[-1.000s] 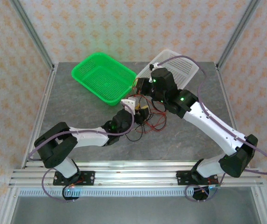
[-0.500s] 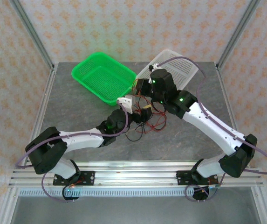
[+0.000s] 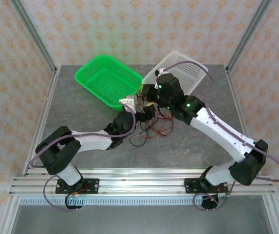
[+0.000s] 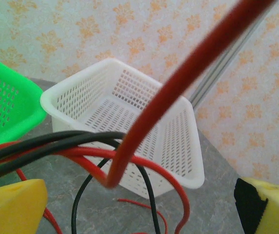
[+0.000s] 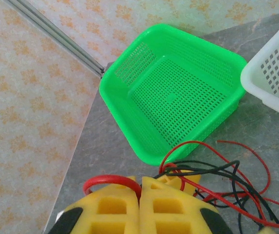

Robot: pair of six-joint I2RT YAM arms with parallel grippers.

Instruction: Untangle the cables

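Lying in a messy knot near the middle of the grey stone-look tabletop [image 3: 81,117], the thin red and black cables [image 3: 154,129] sit just in front of the bright green plastic mesh basket [image 3: 107,83] and the white plastic mesh basket [image 3: 190,73]. Some strands go up to the claws, and the rest lie in loose loops on the tabletop. The right claw [image 5: 139,204] has its 2 yellow pads pressed tight together. A red loop pokes out right at the seam, so it looks like it is pinching a red strand of the cables. The left claw [image 4: 139,209] is open very wide and holds nothing. Red and black strands cross the gap between its pads without being squeezed. These cables look very light, soft and floppy, and much thinner than a pad, so I think they could slip out or drag the whole knot along. A good place to grab would be 1 strand a little way out from the knot, where it stands apart from the others, followed by a slow pull.
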